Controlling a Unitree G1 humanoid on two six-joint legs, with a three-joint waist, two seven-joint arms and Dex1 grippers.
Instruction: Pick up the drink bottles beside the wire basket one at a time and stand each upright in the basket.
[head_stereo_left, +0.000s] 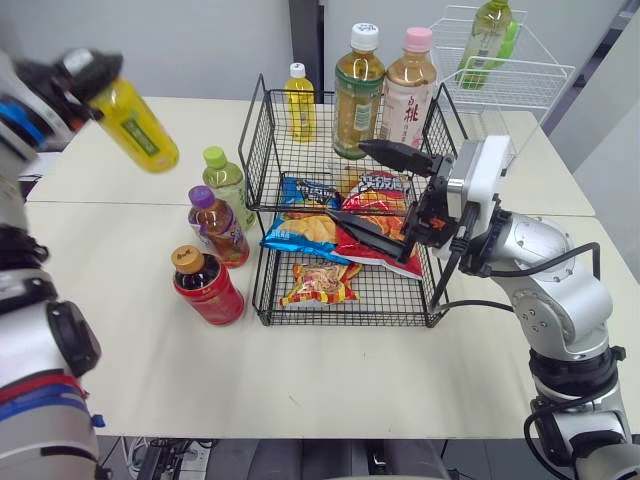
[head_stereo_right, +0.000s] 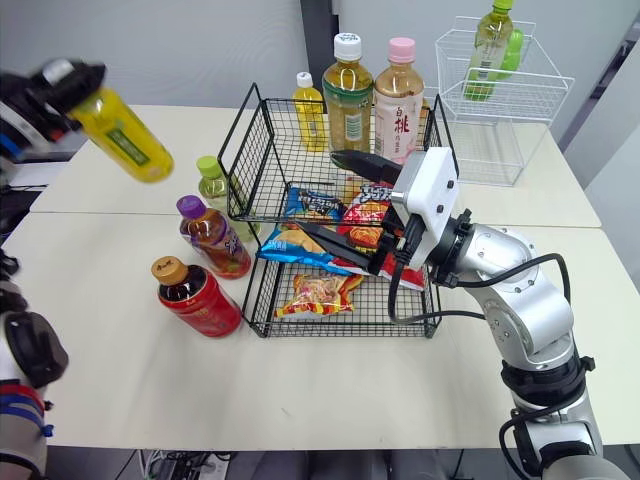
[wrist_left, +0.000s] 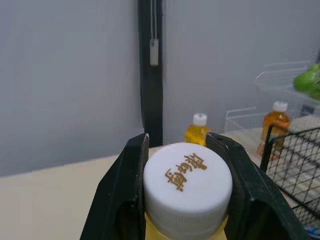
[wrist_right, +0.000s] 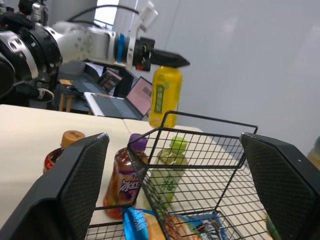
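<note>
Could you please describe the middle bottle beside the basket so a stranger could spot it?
Start at the black wire basket. Three bottles sit left of it. The middle bottle, between the green-capped bottle and the brown-capped bottle, alone has a purple cap.

The two head views looked forward and down over the table, slightly offset from each other, with the wire basket mid-frame in both. The left wrist view sat very close on a white cap, facing the grey wall. The right wrist view looked low across the same basket toward the yellow bottle.
</note>
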